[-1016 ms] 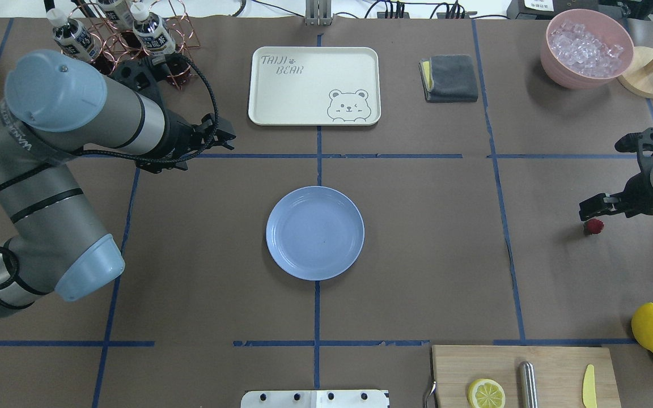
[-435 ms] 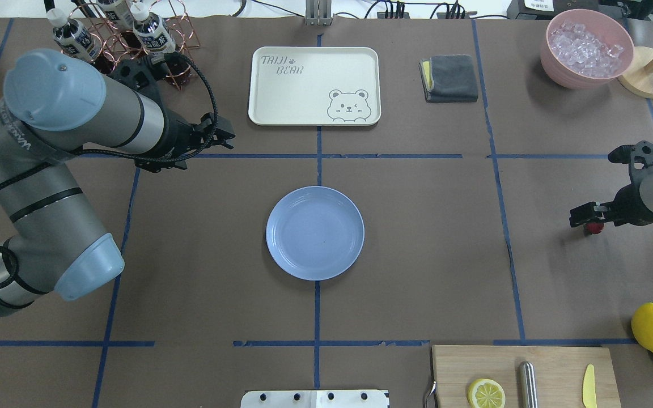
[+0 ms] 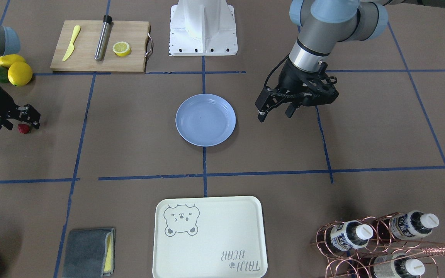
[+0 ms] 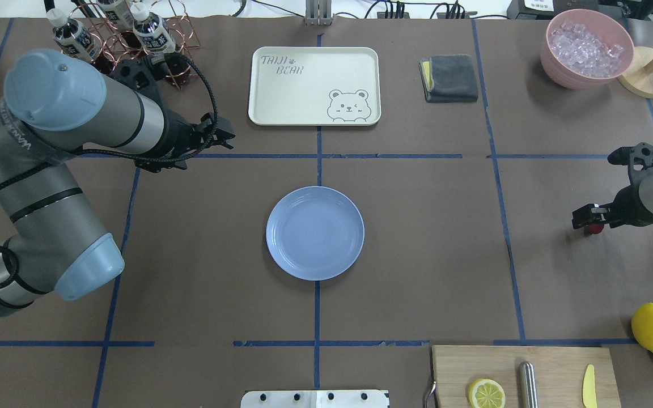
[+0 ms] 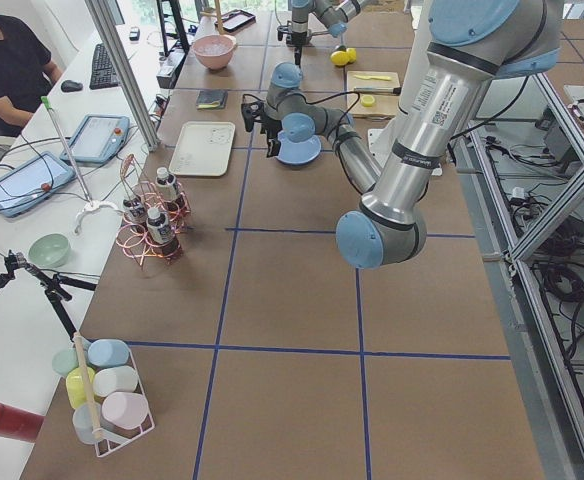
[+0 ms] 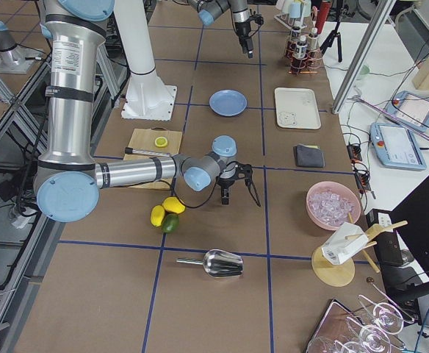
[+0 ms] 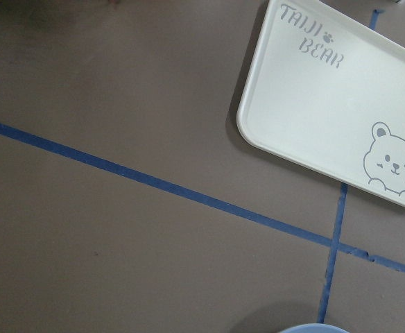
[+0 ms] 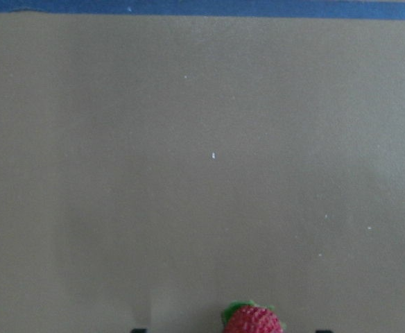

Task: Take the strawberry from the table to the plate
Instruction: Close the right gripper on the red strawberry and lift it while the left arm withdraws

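Right now the right end effector [image 3: 21, 124] hangs open, low over the worktop [image 4: 428, 238]. The strawberry [image 8: 253, 321] lies between its fingertips, not yet pinched. The plate [image 4: 315, 233] sits bare, well apart from it, nearer the left end effector [image 3: 274, 114], whose fingers are also spread. The berry looks light, soft and easily bruised, so I would close gently across its broad middle, below the green cap.

cream bear tray [image 7: 327, 111] on taped table [image 7: 119, 243], plate [image 7: 315, 329] edge.
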### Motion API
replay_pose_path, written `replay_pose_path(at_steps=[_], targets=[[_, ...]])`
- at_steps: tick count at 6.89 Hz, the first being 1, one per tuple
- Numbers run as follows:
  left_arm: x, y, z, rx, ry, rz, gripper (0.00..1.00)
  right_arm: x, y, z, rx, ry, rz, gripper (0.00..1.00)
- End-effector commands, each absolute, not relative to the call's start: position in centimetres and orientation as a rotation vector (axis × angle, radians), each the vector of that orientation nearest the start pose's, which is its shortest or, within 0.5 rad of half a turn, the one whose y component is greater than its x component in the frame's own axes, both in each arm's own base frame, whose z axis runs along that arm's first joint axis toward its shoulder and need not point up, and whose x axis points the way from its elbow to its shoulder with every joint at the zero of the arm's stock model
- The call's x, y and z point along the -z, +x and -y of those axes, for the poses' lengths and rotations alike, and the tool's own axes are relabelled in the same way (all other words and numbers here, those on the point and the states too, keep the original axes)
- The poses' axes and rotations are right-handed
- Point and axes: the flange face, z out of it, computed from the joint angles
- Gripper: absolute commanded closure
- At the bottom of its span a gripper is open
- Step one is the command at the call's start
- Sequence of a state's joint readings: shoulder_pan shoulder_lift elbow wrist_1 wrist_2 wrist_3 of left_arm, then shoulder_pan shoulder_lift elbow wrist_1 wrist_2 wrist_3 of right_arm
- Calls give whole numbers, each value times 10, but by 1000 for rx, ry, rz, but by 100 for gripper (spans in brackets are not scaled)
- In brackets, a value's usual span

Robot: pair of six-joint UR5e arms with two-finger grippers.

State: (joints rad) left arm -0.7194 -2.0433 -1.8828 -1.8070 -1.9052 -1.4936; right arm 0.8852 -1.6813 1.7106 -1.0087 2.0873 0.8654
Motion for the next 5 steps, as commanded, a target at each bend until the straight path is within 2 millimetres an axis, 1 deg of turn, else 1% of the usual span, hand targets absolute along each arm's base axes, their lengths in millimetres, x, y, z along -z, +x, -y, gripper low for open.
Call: replay_pose_path(at_steps=[1,2,3,4,5], targets=[[-227,386,475,412,114,-1057,0,-590,-236,422,-19,64,761,68],[-227,386,475,414,114,-1058,0,-590,-235,421,-19,63,760,88],[-227,387,474,412,113,-1058,0,-587,-235,422,-17,65,767,100],[-227,386,475,414,114,-1058,0,-580,-228,427,-28,77,779,100],[-228,384,475,415,116,-1057,0,-561,-225,430,-28,105,800,100]])
